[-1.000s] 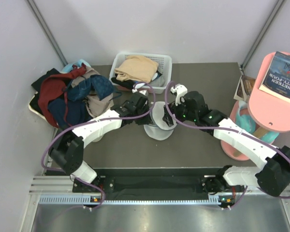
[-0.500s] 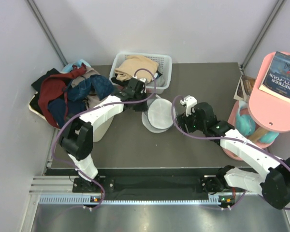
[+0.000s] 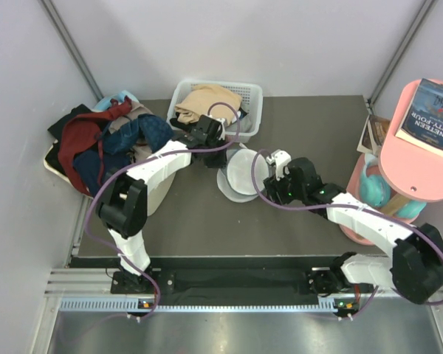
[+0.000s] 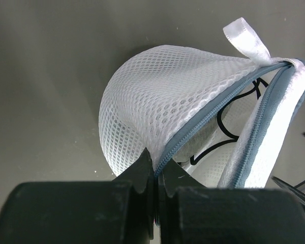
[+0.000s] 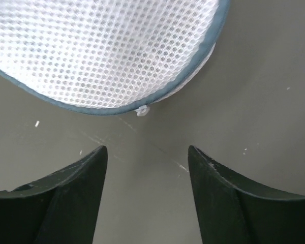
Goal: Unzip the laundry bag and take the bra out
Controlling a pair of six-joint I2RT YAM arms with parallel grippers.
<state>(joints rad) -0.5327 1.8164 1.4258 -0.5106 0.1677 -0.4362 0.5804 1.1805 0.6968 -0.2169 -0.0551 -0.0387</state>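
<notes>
A dark grey table (image 3: 310,118) stands between pale walls. At its left edge sits a heap of red and blue clothes (image 3: 103,144). At the far edge, a white slotted basket (image 3: 249,93) holds a tan garment. Just in front of it, mid-table, the laundry bag (image 3: 240,173) lies with its zipper partly open; its contents are unclear. The left gripper (image 4: 155,168) is pinched tight on the bag's zipper edge. The right gripper (image 5: 147,150) is spread wide just beside the bag, not touching it. A pink stand (image 3: 413,177) is at the right edge.
</notes>
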